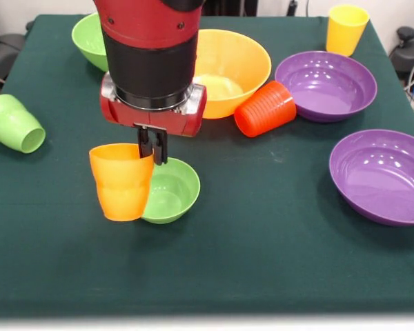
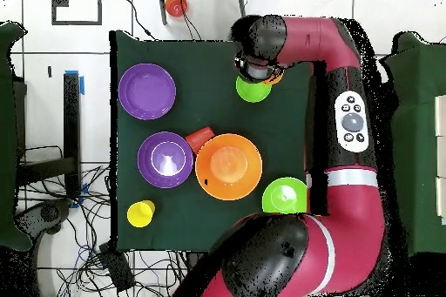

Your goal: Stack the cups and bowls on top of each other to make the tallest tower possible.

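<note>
Orange cup [image 1: 122, 181], upright, is pinched by its rim in my gripper [image 1: 152, 146], jaws narrow on the wall. It hangs in the air just left of the small light-green bowl [image 1: 171, 190], near the table's [image 1: 262, 262] front, with the large orange-yellow bowl [image 1: 234, 62] farther back.

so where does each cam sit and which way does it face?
Front: across the table from the robot, facing it; the arm comes down from the top, gripper shut on the orange cup beside the small green bowl.
Overhead: above the table, looking straight down, base at the bottom; most of the arm shows.
Shared: small green bowl, orange bowl.
</note>
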Motion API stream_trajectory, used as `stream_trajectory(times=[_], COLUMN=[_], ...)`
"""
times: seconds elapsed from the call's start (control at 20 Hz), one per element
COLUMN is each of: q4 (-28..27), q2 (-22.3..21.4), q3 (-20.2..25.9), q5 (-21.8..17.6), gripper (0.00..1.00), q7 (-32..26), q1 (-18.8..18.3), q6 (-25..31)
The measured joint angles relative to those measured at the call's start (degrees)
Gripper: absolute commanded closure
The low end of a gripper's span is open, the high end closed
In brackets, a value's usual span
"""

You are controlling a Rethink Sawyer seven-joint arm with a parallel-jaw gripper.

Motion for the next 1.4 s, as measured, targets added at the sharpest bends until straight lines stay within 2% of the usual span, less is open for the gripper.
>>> stream_trajectory(times=[1.0,1.4], q4=[-4.5,-4.2], q2=[4.0,3.3], q3=[-3.9,-6.1], q5=[-0.1,-0.1], gripper=[1.00,1.00], q7=[0.0,0.0], q1=[1.5,2.2], q6=[0.0,0.0])
